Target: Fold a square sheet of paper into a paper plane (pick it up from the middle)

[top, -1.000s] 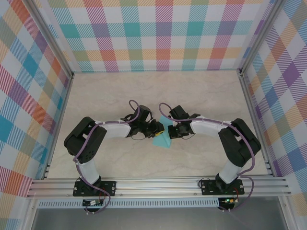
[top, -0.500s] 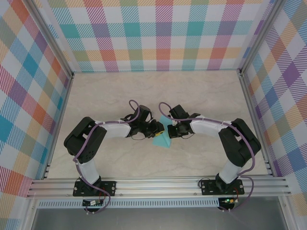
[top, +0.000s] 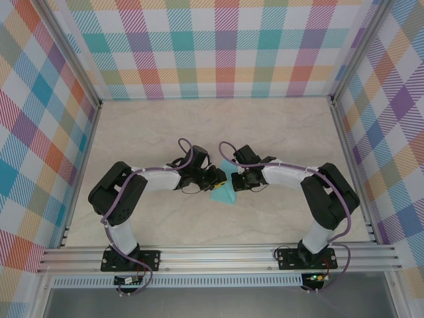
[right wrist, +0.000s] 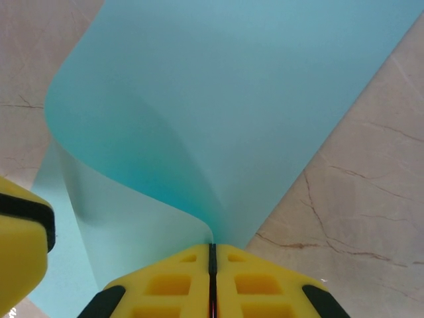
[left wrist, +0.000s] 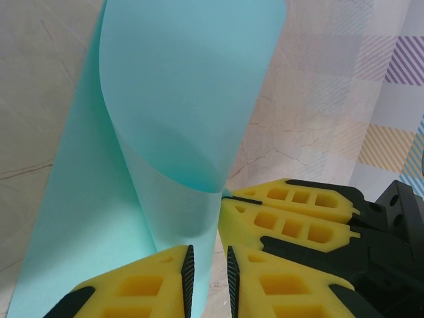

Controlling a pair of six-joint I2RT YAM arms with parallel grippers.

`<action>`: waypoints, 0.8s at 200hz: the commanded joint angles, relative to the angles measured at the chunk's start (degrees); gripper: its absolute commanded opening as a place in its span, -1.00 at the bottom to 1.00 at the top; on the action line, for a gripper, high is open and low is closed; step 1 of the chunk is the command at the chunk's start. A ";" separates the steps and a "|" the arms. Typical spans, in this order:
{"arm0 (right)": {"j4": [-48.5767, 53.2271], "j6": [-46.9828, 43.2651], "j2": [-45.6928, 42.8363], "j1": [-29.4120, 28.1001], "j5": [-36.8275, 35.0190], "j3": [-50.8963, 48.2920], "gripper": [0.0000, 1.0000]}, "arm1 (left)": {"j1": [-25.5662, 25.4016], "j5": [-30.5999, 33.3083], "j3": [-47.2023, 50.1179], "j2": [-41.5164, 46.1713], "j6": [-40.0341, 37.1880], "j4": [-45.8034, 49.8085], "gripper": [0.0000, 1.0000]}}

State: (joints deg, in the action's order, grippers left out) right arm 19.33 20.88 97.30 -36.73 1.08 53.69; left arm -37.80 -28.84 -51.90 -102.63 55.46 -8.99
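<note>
The square sheet of paper (top: pixel 224 193) is turquoise and curls over itself into a loose loop above the table, between the two grippers at the table's middle. My right gripper (right wrist: pixel 212 248) is shut on a folded edge of the sheet (right wrist: pixel 218 93), pads pressed flat together. My left gripper (left wrist: pixel 209 255) stands narrowly open: one edge of the sheet (left wrist: pixel 179 99) runs down between its jaws against the left pad, with a gap to the right pad. The right gripper's yellow fingers (left wrist: pixel 291 212) sit just beside it. From above, the left gripper (top: pixel 222 177) and the right gripper (top: pixel 237 180) nearly touch.
The marble-patterned tabletop (top: pixel 218 126) stretches behind the grippers to the checked back wall (top: pixel 218 53). Checked side walls and aluminium rails (top: pixel 218 255) close in the space. Both arms fold inward from their bases at the near edge.
</note>
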 commanded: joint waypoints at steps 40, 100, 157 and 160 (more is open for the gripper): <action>-0.08 0.38 1.72 0.34 -0.38 1.09 -0.82 | -0.86 0.28 -0.69 0.79 -1.38 0.64 -0.56; 0.27 0.39 1.47 0.33 -0.73 0.98 -0.82 | -0.87 -0.75 -0.36 0.47 1.10 -2.78 -0.64; 0.27 0.47 1.44 0.35 -0.73 0.87 -0.82 | -0.87 -1.77 -0.48 -2.22 4.12 -6.42 -0.70; 0.25 0.43 1.39 0.35 -0.73 0.81 -0.82 | -0.85 -1.70 -0.38 -2.30 4.05 -6.39 -0.70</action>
State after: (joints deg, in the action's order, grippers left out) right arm 19.22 20.93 98.35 -36.73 0.89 53.71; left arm -37.80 -29.56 -51.90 -103.37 58.13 -13.91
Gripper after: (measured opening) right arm 0.090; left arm 0.152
